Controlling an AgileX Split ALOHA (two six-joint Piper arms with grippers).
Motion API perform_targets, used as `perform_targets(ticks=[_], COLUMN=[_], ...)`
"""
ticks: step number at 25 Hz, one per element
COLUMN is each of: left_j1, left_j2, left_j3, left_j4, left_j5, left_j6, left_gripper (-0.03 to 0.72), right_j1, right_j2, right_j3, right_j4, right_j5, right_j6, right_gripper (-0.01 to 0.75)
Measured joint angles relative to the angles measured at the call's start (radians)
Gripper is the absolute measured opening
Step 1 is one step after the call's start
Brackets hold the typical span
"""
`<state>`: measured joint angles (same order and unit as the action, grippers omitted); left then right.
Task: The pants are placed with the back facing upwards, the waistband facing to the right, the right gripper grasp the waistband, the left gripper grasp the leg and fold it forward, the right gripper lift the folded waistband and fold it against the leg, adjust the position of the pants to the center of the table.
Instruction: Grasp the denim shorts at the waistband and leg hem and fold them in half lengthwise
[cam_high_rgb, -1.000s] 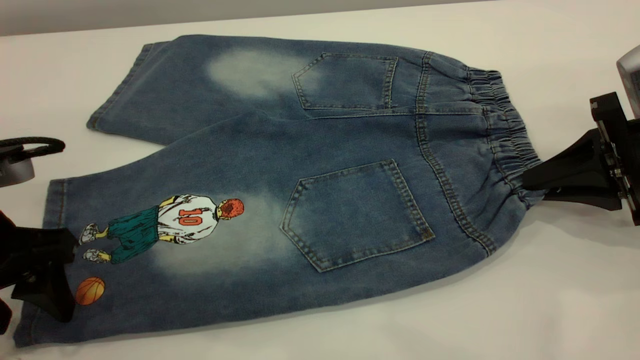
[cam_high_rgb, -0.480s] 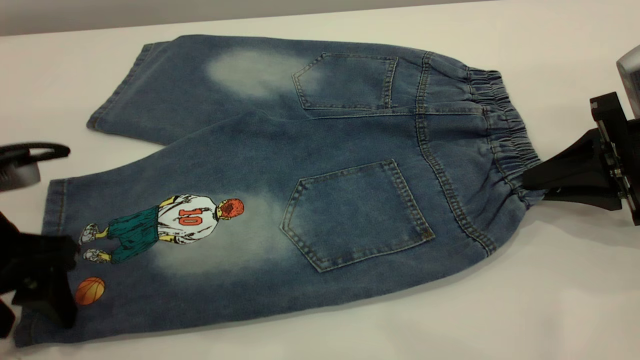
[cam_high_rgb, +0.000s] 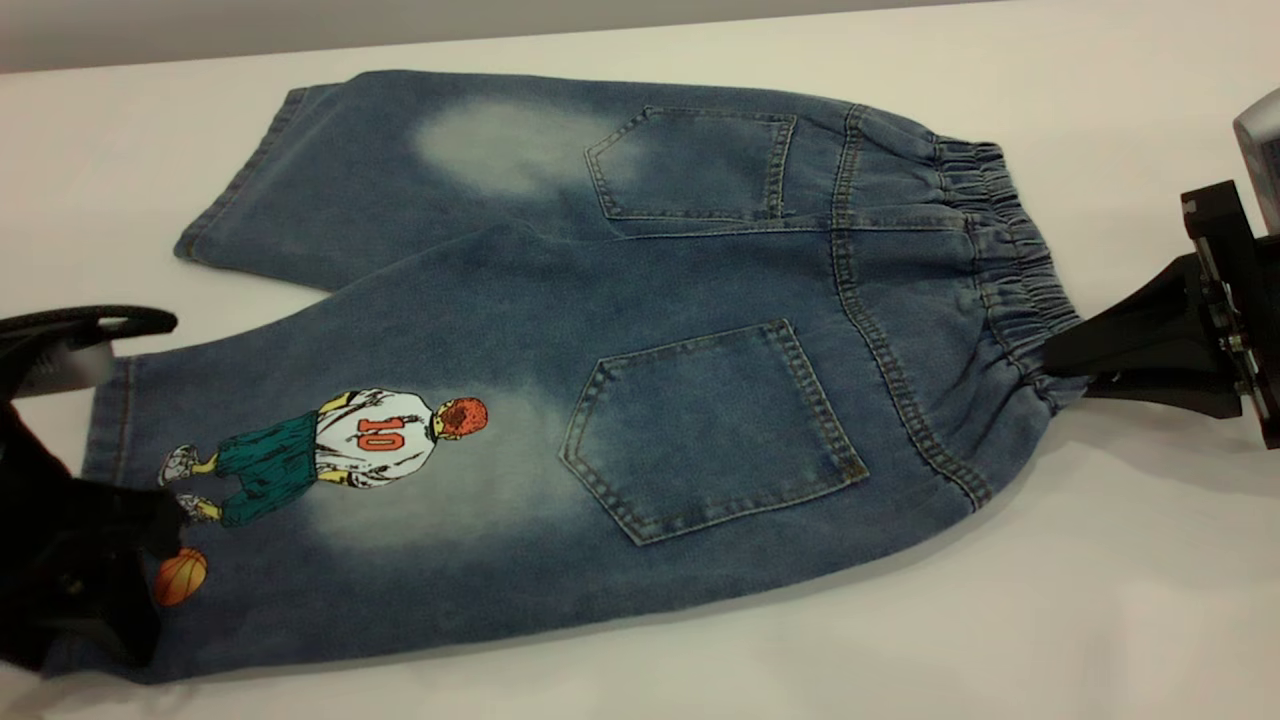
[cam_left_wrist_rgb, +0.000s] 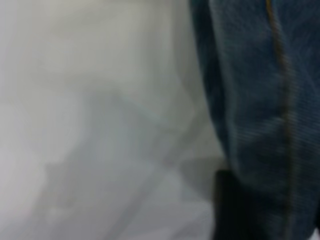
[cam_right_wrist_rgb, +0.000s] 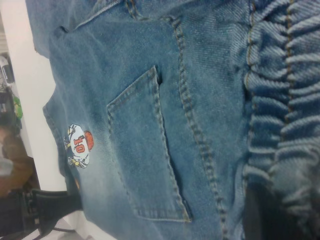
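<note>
The pants (cam_high_rgb: 600, 330) lie back up on the table (cam_high_rgb: 1000, 620), both patch pockets showing. The ruffled waistband (cam_high_rgb: 1010, 260) points right. My right gripper (cam_high_rgb: 1060, 365) is shut on the waistband's near end, and that fabric bunches at its black jaws; the right wrist view shows the gathered waistband (cam_right_wrist_rgb: 285, 100) over a dark finger (cam_right_wrist_rgb: 260, 215). The leg (cam_high_rgb: 400, 500) with the number 10 player print runs to the lower left. My left gripper (cam_high_rgb: 130, 580) is closing on the leg's hem, beside the orange ball. The left wrist view has the leg's denim hem (cam_left_wrist_rgb: 260, 100) at a dark finger (cam_left_wrist_rgb: 230, 210).
The plain leg with a bleached patch (cam_high_rgb: 500, 145) lies at the far side. A black cable loop (cam_high_rgb: 100, 322) of the left arm hangs over the table's left side. The table's far edge (cam_high_rgb: 400, 45) runs along the top. White surface lies in front of the pants.
My left gripper has slid right and downward over the printed leg's hem, now covering part of the ball. The hem's near corner has drawn inward. The right gripper has held still.
</note>
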<state>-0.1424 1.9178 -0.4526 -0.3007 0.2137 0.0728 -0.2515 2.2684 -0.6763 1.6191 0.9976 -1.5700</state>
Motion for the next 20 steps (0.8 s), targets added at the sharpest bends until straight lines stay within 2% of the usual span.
perform_targets(ticks=[4, 5, 12, 20], left_j1=[-0.001, -0.001, -0.001, -0.001], left_j2=[0.001, 0.001, -0.063, -0.303], left_j3=[0.0, 0.0, 0.0, 0.0], left_j4=[-0.007, -0.007, 0.007, 0.007], left_j5=[-0.016, -0.015, 0.028, 0.098], left_j6=[0.004, 0.004, 0.002, 0.002], left_gripper=[0.098, 0.071, 0.069, 0.069], right_j1=[0.0, 0.0, 0.0, 0.0], right_j2=[0.0, 0.0, -0.021, -0.104], right_j3=[0.0, 0.0, 0.0, 0.001], right_j4=[0.0, 0.0, -0.004, -0.004], right_j5=[0.001, 0.004, 0.038, 0.095], right_j6=[0.0, 0.0, 0.0, 0.0], right_gripper=[0.039, 0.039, 0.039, 0.039])
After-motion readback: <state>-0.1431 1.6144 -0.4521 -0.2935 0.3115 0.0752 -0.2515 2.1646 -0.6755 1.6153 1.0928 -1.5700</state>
